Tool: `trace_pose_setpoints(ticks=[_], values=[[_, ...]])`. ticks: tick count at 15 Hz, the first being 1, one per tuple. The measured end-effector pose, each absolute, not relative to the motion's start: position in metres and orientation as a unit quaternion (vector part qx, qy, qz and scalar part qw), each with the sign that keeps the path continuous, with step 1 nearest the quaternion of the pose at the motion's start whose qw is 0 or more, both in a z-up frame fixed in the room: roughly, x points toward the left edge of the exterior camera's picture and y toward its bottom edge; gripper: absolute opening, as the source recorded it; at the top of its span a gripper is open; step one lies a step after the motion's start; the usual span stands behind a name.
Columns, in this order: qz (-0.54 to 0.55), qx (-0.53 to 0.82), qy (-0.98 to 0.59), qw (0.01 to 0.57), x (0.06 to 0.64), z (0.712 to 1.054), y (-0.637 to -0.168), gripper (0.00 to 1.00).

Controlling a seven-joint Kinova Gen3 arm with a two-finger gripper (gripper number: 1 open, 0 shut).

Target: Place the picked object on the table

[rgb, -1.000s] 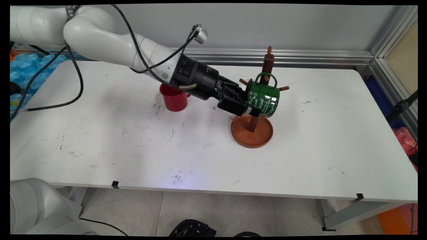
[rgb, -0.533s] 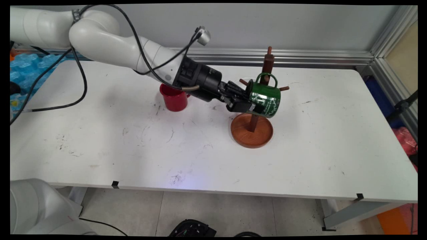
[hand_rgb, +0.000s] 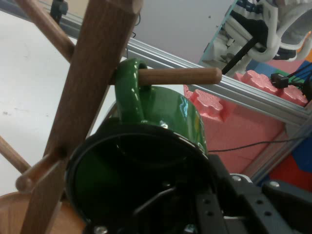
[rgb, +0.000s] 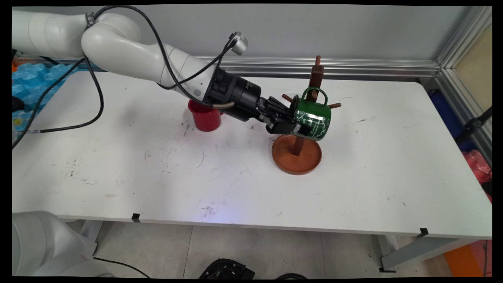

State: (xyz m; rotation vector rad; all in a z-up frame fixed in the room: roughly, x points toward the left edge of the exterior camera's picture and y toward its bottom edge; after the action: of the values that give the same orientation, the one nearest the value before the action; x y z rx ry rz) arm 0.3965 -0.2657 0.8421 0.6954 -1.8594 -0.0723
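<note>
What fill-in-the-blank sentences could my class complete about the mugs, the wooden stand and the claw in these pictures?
1. The black two-finger claw grips the rim of the glossy ____ enamel mug.
2. That mug's handle is looped over a round peg of the brown ____ mug tree.
3. The mug tree stands on a ____ wooden base.
4. The mug standing on the white table behind the arm is ____.

Missing words: green; wooden; round; red

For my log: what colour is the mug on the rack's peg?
Green mug with white lettering, clearest in the main view.
</note>
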Motion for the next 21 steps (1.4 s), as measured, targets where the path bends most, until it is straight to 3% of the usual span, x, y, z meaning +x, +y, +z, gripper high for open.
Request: trace_pose_setpoints(ticks=[21], values=[[-0.038,0.249,-0.793,0.555,0.397,0.892,-0.230,0.00]])
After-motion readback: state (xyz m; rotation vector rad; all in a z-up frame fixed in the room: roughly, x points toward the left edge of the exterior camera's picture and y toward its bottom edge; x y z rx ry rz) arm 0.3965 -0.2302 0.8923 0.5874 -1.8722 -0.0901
